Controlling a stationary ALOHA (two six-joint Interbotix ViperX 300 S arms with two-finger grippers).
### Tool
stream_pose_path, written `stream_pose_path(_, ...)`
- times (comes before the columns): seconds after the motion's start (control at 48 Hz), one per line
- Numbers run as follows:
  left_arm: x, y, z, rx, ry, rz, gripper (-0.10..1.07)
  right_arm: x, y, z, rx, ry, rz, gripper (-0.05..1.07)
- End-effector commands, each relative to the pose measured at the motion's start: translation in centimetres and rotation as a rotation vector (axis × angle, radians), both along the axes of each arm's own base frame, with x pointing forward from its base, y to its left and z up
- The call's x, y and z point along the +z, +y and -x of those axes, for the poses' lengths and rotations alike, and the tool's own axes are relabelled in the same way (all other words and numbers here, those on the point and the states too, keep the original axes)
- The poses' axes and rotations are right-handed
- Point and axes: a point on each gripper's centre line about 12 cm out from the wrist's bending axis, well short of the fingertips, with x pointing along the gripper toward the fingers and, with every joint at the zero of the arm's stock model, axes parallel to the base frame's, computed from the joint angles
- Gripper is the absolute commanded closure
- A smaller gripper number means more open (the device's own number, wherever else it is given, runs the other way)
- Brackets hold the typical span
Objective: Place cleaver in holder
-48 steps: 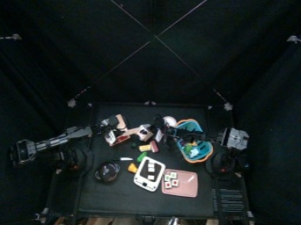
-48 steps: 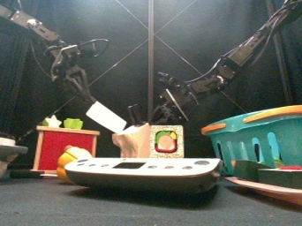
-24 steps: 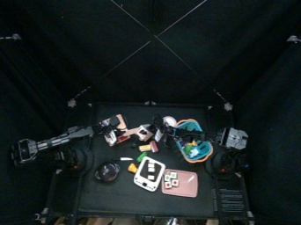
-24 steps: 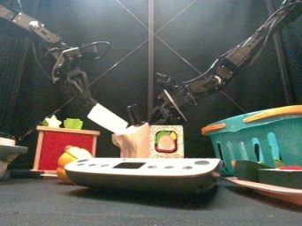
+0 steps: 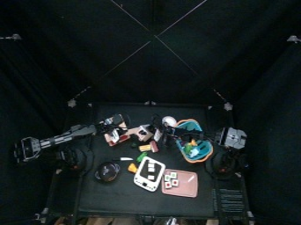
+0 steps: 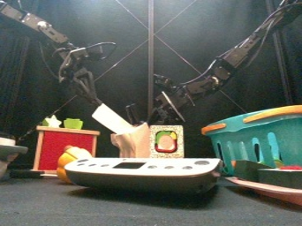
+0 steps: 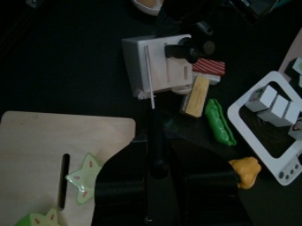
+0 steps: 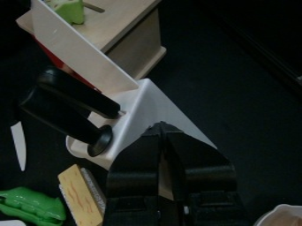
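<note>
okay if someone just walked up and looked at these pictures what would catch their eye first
Probably the white cleaver, its broad blade slanting up out of the pale knife holder at the middle of the cluttered black table, with both arms hanging just behind it. Next, the teal basket looming at the front view's right, and the white toy cooktop lying across the foreground.

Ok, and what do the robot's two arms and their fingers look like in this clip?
Both arms are black, jointed and slim, with loose black cables looping beside them in the front view. The left gripper and the right gripper each end in two narrow, flat black fingers. No markings or labels are legible on either.
</note>
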Motion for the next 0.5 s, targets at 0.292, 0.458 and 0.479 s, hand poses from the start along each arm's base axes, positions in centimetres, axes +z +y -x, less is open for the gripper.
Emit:
stream_pose_path(0.292,1.3,1.0,-1.7,-0.001,-0.006,-0.009,0.57,1.6,-0.2,-0.3,-0.002,-0.038,0.016,0.65)
stream_pose_path(0.458,1.8,1.2,-2.1,-0.001,0.020,0.004,0.57,1.5,-0.3,-0.5,0.001,-0.038,0.020,0.65)
stream_pose_path(0.479,1.8,1.3,-2.1,-0.002,0.024,0.005,0.57,1.4,-0.3,-0.6,0.002,-0.036,0.020,0.65)
